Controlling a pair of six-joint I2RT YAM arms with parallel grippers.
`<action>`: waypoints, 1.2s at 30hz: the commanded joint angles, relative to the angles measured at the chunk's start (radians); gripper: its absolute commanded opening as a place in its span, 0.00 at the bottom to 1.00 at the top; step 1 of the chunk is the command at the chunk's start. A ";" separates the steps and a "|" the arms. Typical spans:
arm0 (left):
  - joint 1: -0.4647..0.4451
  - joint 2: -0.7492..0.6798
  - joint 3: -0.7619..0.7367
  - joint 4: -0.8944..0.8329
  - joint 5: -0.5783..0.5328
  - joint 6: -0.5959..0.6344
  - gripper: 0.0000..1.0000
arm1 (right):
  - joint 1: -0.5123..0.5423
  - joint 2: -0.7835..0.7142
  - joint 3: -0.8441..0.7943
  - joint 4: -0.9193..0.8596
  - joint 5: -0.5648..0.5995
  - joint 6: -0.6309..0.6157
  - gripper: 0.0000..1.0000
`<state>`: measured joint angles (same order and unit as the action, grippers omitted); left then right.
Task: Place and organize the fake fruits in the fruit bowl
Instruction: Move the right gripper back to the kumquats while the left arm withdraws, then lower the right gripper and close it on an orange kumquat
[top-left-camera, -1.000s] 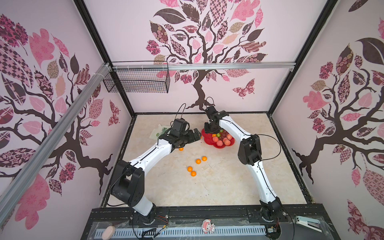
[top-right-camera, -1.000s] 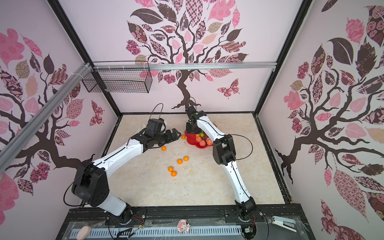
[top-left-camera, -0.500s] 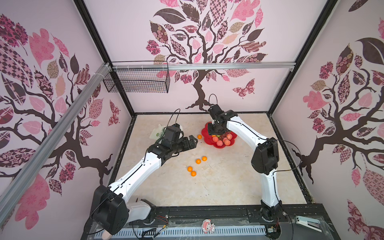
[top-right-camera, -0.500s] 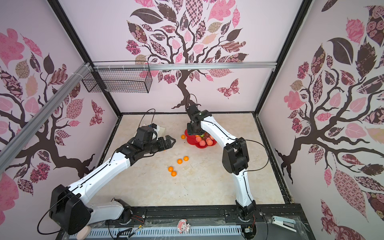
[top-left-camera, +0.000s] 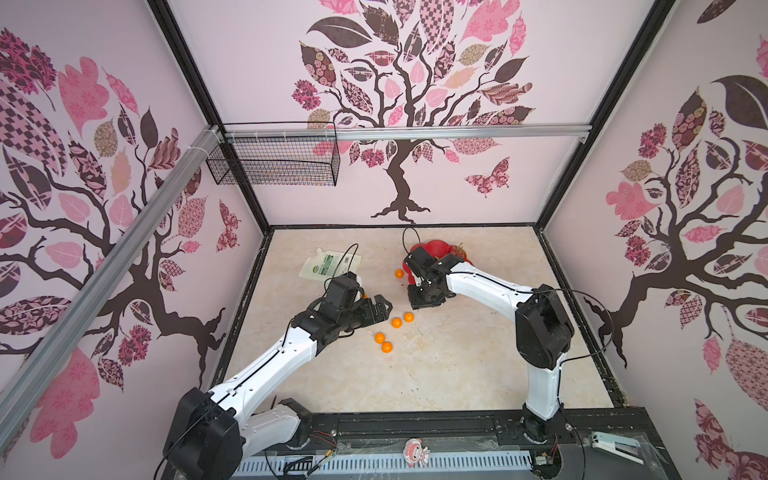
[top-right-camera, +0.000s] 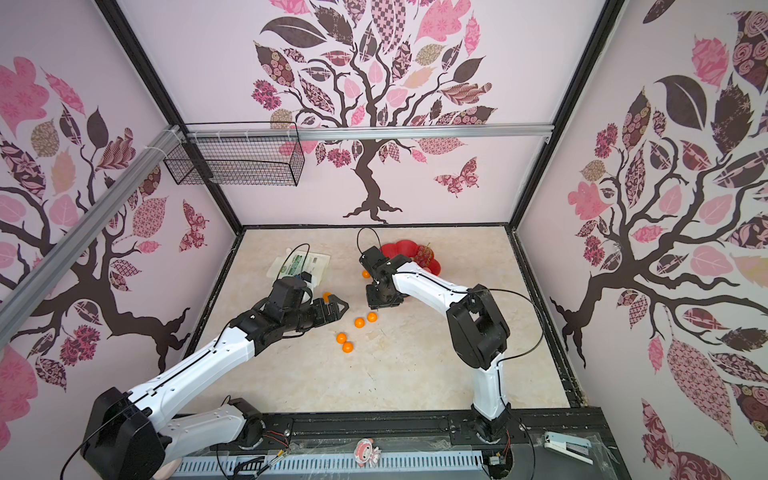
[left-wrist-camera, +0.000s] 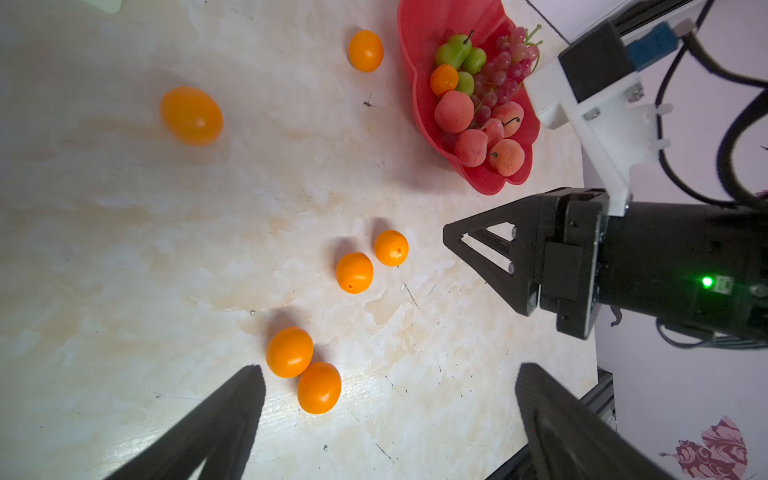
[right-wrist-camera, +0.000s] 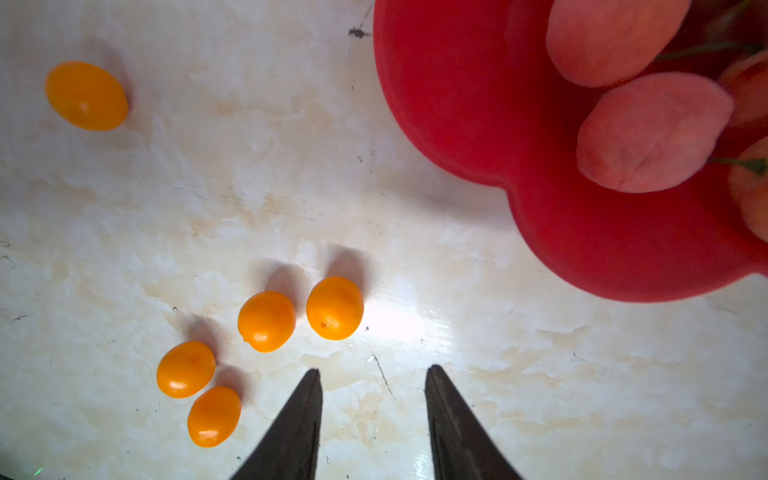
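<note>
Right gripper (right-wrist-camera: 376, 415) is hanging tips-down over the marble tabletop (right-wrist-camera: 124, 232), its jaws standing partly apart with nothing between them, just short of the nearest orange (right-wrist-camera: 335, 308). That fruit is lying just beside a second orange (right-wrist-camera: 266, 321), and a touching pair of oranges (right-wrist-camera: 185, 369) is resting a little further off. Left gripper (left-wrist-camera: 390, 415) is pointing at the same cluster from the other side, spread wide and empty, so both arms are crowding one patch of table. Judging by this, the step in hand is picking up a loose orange, and it is looking best done by one arm at a time. The right tips need centring over the nearest fruit, and the jaws may need opening a little wider before coming down to straddle it. Closing across its short axis should help, since these glossy egg-shaped pieces are likely to roll or squirt sideways. Approaching from the open side should also keep the neighbour from being knocked away. Beyond the right gripper the red fruit bowl (left-wrist-camera: 415, 33) is sitting near the table's back edge, already holding green pears (left-wrist-camera: 455, 52), a grape bunch (left-wrist-camera: 505, 66), peaches (left-wrist-camera: 454, 111) and one orange. Its near lobes are showing bare, which seems the natural spot for the oranges. A stray orange (left-wrist-camera: 365, 50) is lying close to the bowl's rim, another orange (left-wrist-camera: 191, 115) is lying well apart from it, and a white pouch (top-left-camera: 328, 266) is lying further left.
</note>
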<state>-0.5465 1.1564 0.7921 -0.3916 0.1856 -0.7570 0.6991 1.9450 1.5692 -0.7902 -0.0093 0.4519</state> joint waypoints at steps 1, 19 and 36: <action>-0.004 -0.009 -0.028 0.033 0.005 -0.010 0.98 | 0.025 0.001 0.005 0.025 -0.005 0.018 0.44; -0.003 -0.022 -0.063 0.021 -0.045 -0.048 0.98 | 0.044 0.156 0.066 -0.004 -0.030 -0.019 0.45; 0.002 0.005 -0.062 0.030 -0.052 -0.039 0.98 | 0.044 0.237 0.110 -0.033 -0.023 -0.018 0.44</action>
<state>-0.5488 1.1561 0.7547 -0.3824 0.1417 -0.8074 0.7383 2.1529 1.6382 -0.7853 -0.0391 0.4438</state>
